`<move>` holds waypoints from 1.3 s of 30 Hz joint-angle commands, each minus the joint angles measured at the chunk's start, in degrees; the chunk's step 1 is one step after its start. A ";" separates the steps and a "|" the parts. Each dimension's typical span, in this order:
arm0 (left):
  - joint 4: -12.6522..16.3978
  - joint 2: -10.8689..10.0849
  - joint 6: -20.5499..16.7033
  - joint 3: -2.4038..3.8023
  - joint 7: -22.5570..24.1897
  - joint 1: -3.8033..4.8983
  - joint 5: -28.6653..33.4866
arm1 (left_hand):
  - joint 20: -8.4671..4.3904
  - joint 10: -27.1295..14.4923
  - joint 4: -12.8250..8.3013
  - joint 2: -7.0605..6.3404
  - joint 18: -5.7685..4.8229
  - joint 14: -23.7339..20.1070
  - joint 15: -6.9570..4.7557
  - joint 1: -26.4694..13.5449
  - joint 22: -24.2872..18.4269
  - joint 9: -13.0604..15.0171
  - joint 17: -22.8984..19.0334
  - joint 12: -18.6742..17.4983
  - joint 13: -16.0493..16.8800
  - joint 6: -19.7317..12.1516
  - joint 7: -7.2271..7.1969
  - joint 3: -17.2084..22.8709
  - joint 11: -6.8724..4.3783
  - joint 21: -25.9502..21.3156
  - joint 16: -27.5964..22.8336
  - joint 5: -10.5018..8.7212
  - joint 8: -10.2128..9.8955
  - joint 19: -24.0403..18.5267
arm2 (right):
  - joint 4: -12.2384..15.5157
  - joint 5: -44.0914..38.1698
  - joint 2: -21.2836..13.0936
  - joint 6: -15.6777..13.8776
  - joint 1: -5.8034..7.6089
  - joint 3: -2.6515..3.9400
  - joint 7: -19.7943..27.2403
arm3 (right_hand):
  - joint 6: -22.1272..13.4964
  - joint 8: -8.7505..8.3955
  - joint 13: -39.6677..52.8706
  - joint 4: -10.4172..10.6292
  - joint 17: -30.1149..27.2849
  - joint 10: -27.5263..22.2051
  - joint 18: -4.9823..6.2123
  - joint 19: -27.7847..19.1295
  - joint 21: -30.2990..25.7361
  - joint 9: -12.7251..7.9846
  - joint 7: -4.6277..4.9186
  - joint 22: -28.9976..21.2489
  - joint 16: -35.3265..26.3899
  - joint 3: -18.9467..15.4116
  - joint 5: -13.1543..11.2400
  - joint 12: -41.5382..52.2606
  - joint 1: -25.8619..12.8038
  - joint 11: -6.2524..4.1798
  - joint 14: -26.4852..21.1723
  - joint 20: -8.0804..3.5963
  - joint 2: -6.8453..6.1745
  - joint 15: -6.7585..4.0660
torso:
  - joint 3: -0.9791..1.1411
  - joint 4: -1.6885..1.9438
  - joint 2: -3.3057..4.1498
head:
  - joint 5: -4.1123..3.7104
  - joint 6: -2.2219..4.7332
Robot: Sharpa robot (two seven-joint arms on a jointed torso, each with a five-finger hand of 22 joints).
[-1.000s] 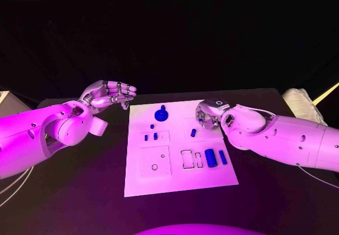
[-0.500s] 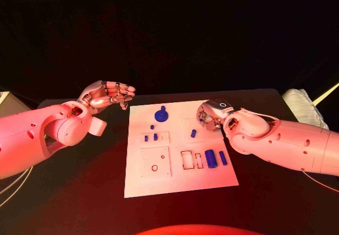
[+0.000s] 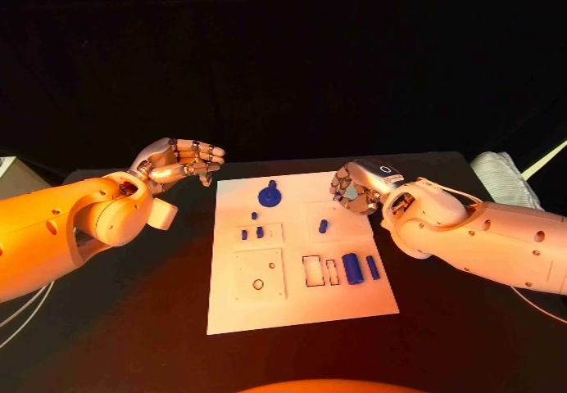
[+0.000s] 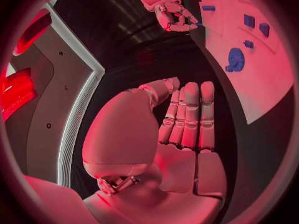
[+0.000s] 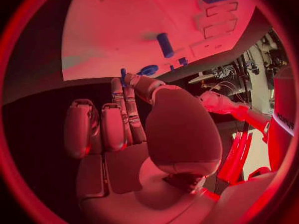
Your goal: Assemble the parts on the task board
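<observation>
Peg (image 3: 323,225) lies on the task board (image 3: 296,304) just inward of my right fingers (image 3: 345,195), which pinch a small blue pin (image 5: 122,73); my left fingers (image 3: 201,155) curl empty, farther off.

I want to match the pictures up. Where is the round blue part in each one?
Head view: the round blue part lies at the far end of the task board.
Left wrist view: it lies on the board, beyond the left hand.
Right wrist view: it peeks out past the right hand.
Shared landmark: the white task board.
</observation>
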 commanded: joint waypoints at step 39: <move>1.55 2.77 0.03 0.03 0.17 0.00 0.54 | 0.57 -1.01 0.07 0.00 0.85 -0.31 0.30 -1.16 -0.24 -0.03 0.02 0.89 0.30 -0.44 0.26 -0.78 0.07 -0.61 0.23 0.09 0.50 0.06 | 8.96 -3.89 7.88 -1.22 -8.04 -1.29 1.13 | 0.02 0.09 0.06 -0.29 -0.27 2.31 -1.30 0.63 0.93 0.26 0.05 0.91 0.12 0.48 0.40 -0.22 0.62 -1.86 2.59 0.00 1.17 -0.37 | -0.21 0.17 0.05 | 9.35 -3.35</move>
